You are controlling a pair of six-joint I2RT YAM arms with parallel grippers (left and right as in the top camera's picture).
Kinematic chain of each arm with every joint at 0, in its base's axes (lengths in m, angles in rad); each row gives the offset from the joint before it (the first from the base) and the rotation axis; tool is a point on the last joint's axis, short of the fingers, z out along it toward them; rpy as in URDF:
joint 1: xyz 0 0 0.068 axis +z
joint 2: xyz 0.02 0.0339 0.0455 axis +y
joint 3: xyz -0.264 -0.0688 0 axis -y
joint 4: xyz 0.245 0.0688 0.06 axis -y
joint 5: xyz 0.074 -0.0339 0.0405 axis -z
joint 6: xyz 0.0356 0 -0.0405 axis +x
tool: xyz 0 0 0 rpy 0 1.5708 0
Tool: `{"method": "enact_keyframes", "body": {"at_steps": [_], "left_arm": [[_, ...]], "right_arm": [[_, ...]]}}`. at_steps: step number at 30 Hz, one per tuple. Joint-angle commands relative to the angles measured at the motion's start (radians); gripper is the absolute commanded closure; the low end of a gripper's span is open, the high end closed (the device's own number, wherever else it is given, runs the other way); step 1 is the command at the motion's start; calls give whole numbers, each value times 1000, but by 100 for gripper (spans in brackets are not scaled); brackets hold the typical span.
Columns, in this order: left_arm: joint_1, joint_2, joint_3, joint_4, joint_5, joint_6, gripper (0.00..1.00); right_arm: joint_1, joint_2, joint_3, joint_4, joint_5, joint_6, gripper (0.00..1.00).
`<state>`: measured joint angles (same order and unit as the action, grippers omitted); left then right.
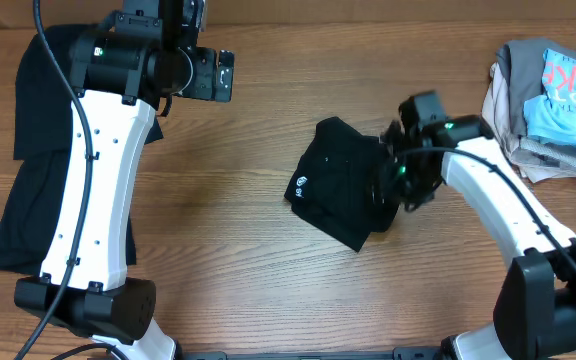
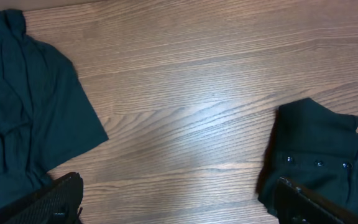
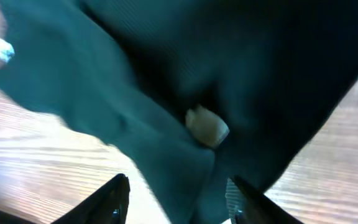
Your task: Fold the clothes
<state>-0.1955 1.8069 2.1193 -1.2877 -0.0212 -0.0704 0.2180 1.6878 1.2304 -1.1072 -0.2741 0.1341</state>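
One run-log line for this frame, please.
left gripper: open, above table | right gripper: fingers apart at right edge of folded black garment | second black garment: spread, far left | pale pile: far right

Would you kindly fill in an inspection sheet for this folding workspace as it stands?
Surface: wooden table, no stains seen.
Job's things: folded black garment with a white logo at centre; second black garment spread at the left edge.
Clutter: pale clothes pile at the far right corner.
Grippers: left gripper open above bare wood; right gripper half open at the folded garment's right edge, cloth between its fingers.
Cables: black cable running down the left arm.
Surroundings: nothing seen.
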Motion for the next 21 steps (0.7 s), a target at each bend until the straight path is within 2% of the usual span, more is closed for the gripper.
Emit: {"method": "enact_keyframes", "body": {"at_steps": [1, 5, 9, 12, 14, 17, 21], "left_arm": [[6, 13, -3, 2, -13, 23, 0], [6, 13, -3, 1, -13, 23, 0], [6, 13, -3, 1, -12, 23, 0], [6, 13, -3, 0, -12, 22, 0], [6, 13, -3, -3, -12, 23, 0], [6, 13, -3, -19, -12, 23, 0], [6, 13, -3, -37, -13, 23, 0]], "right_arm": [[2, -3, -63, 21, 11, 16, 46], [6, -3, -89, 31, -22, 15, 53], [34, -3, -92, 37, -84, 15, 69], [64, -3, -92, 30, -98, 29, 88], [78, -3, -92, 21, -98, 52, 94], [83, -4, -92, -38, -85, 112, 96], [63, -4, -92, -169, 13, 262, 96]]}}
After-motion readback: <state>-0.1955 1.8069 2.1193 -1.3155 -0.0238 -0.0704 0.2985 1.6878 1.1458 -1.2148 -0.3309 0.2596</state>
